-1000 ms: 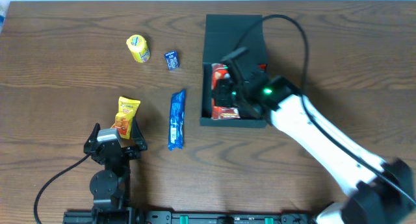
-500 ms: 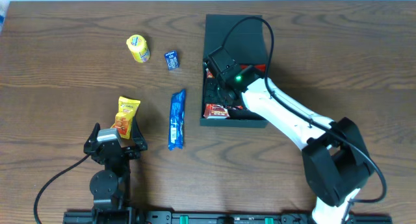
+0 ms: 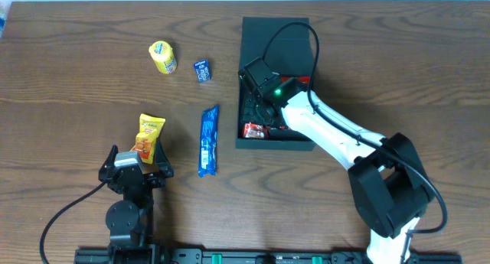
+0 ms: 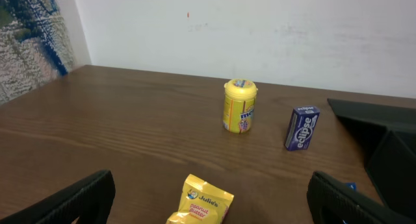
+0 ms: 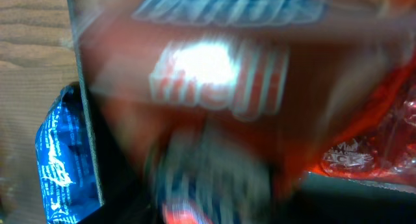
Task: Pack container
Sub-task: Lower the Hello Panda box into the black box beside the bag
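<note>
**Desk:** Where is your right tool (image 3: 259,109)?

**Me:** Down inside the container (image 3: 276,145), which sits open on the bench (image 3: 398,57). My wrist view is all smear. A red packet (image 5: 214,74) fills it right under the fingers, so I cannot tell whether the jaws are apart or clamped on it. Just outside the box wall, to the tool's side, lies the blue packet (image 5: 57,156).

**Desk:** How would you finish the drop?

**Me:** I judge the packet wants laying flat on the box floor. I'd let the jaws go fully wide before lifting, then rise straight up so the wrapper doesn't drag out with me. Beyond the tool, my cable (image 3: 315,50) loops over the flap lid (image 3: 254,33). I'd keep it from snagging there.

**Desk:** And the left side?

**Me:** The left tool (image 3: 138,152) stands wide apart, holding nothing. The Julie's packet (image 4: 207,199) lies just ahead of it, in line with the gap between its fingers. Well ahead stand the yellow tub (image 4: 240,106) and the Eclipse box (image 4: 301,127), with the container's edge off to the right.

**Desk:** Anything different from a second ago?

**Me:** My right arm has swung round and its elbow now shows. The tool has gone deeper, toward the lid end. The red packet showed large under the tool then. Now only a bit shows, in the container's near corner. The left tool and the loose snacks haven't moved.
</note>
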